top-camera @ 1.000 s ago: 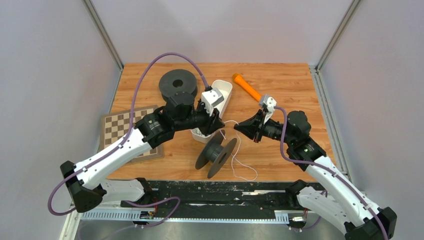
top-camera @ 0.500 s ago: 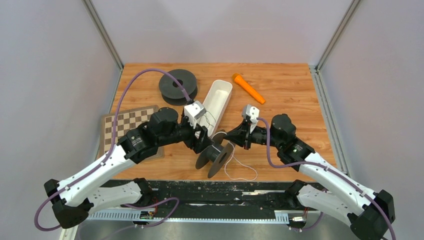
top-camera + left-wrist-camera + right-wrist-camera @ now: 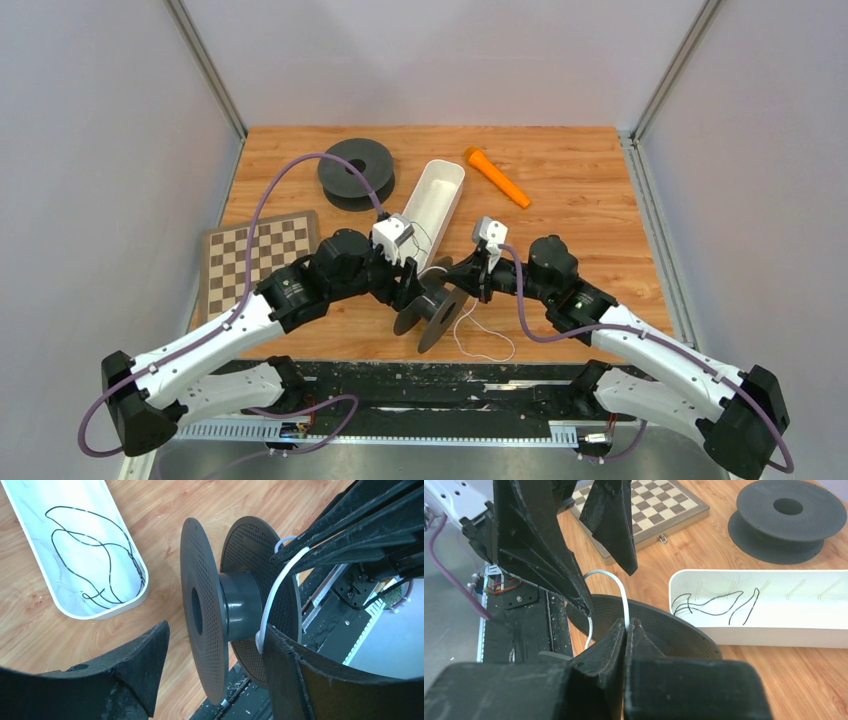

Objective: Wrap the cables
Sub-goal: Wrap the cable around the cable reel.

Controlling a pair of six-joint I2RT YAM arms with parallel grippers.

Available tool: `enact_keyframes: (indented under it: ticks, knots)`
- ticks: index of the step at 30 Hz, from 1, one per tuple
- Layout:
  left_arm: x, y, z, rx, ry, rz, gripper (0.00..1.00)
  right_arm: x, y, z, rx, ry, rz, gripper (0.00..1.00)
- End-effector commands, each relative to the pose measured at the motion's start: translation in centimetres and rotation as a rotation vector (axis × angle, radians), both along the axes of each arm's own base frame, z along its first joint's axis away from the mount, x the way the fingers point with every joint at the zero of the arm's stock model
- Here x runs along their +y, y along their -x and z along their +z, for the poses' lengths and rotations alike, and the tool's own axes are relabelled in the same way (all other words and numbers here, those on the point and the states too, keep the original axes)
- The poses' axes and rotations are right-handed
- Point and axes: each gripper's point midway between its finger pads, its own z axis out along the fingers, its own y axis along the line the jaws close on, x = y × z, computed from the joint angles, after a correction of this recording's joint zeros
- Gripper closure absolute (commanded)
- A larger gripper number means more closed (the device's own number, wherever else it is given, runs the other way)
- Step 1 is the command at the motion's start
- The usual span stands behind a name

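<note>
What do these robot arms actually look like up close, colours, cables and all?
The left arm and right arm are alike: white shell segments joined by chunky black joints, a purple hose looping along each. Each ends in a small white camera box and a black tool, left tool and right tool, with two tapered, wedge-shaped fingers.

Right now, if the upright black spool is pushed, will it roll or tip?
The spool stands on its round rims, so a push across its axle would probably roll it. Its flanges look thin and perforated, so it is likely light and may tip. The limp white cable in the right gripper would hardly steady it.
</note>
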Motion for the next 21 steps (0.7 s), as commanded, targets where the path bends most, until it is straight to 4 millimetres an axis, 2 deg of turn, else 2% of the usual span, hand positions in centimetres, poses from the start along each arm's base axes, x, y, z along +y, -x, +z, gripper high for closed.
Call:
enact_keyframes:
  ticks: [1,10,21]
  knots:
    - [-0.7,-1.3,1.1,-0.041,0.058,0.045,0.28,0.0,-0.7,0.1,-0.057,-0.002,-0.027,1.00]
    - [-1.4,-1.3,0.1,-0.022,0.050,0.022,0.41,-0.4,-1.0,-1.2,-0.056,0.021,-0.053,1.00]
    - [-1.2,-1.3,-2.2,-0.022,0.001,0.022,0.45,-0.5,-1.3,-2.0,-0.057,0.023,-0.072,1.00]
